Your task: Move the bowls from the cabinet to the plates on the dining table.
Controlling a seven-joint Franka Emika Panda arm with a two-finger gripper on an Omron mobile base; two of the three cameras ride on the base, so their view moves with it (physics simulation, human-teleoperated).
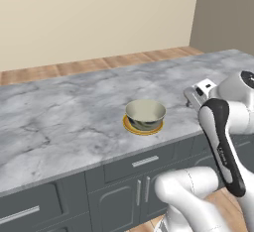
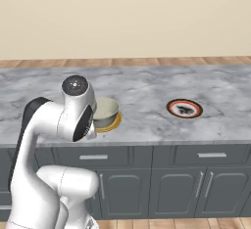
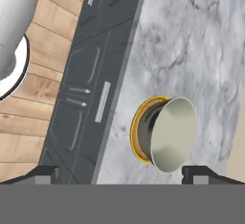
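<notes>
The cream bowl (image 1: 145, 114) sits on the yellow plate (image 1: 130, 125). The tool (image 3: 122, 174) is released, holding nothing; a careless retreat could knock the bowl off the tabletop (image 1: 59, 112).

Yellow-rimmed plate (image 1: 133, 126) mostly covered by the cream bowl (image 1: 145, 114) sitting on it, just a rim crescent visible. In right base view the arm blocks the bowl's left side. Red-rimmed plate (image 2: 184, 108) centre pattern too small to read. Dining table (image 1: 59, 122) cropped left and right. Fingertips (image 3: 47, 174) cut off at hand view bottom.
</notes>
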